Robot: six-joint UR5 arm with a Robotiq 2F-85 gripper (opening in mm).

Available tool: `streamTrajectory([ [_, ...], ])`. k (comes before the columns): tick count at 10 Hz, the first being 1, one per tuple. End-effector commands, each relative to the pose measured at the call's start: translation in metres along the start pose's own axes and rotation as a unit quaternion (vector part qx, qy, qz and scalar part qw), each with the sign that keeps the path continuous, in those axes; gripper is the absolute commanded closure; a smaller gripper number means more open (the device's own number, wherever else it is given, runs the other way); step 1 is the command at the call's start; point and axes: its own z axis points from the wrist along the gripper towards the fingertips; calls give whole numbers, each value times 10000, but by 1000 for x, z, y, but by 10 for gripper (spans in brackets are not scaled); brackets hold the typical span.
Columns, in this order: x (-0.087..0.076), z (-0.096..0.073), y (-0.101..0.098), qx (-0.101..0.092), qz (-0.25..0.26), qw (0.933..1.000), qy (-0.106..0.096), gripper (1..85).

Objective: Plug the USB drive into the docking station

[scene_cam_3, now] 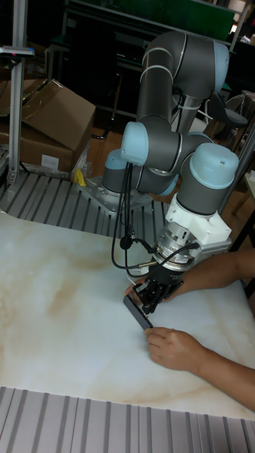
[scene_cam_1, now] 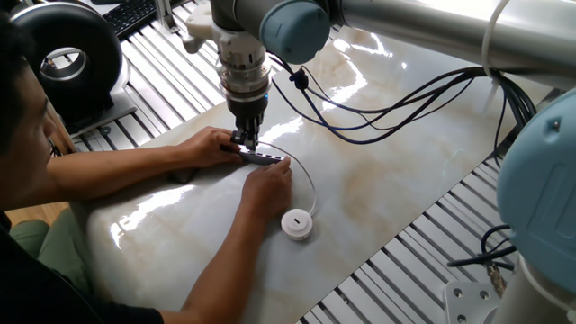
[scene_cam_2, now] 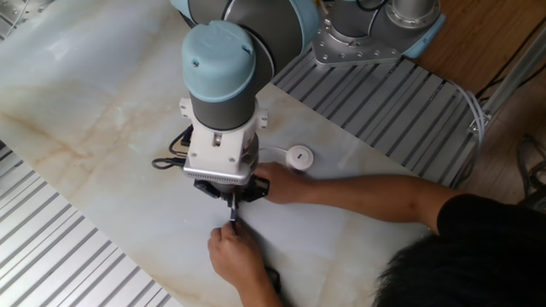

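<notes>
In the tall fixed view, nearest the front edge of the marble tabletop (scene_cam_3: pixel 64 311), a person's hand (scene_cam_3: pixel 173 348) grips one end of the docking station (scene_cam_3: pixel 137 311), a slim dark-looking bar held up over the stone. A second hand (scene_cam_1: pixel 209 146) steadies the bar from its other side. The gripper (scene_cam_3: pixel 152 299) hangs straight down onto the bar between the 2 hands. Its fingers look drawn close together, seemingly on the small plug of the thin white cable (scene_cam_1: pixel 309 184), but the plug is too small to make out, so I cannot tell whether they actually pinch it or what they hold.

Farther along, toward the tabletop's slatted edge, the USB drive (scene_cam_1: pixel 297 223) lies as a white round puck, apart from the bar, with its cable curving back up to the bar's end near the fingertips. The other fixed view shows the same puck (scene_cam_2: pixel 299 155) behind the robot's wrist.

The step in hand looks like the insertion itself: plug brought to the hub, hub held still by the person. Whether the plug is seated cannot be read. The next move would call for a short, straight push along the port's axis, with the bar kept from sliding, then release.

No containers are on the tabletop.
</notes>
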Motion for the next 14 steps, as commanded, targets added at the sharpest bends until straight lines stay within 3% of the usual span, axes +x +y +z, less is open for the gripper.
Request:
streamTrajectory([
  [1,-1,-2,4,-80,97,9999,-30,843],
  [14,-4,1,-2,24,165,9998,-59,843],
])
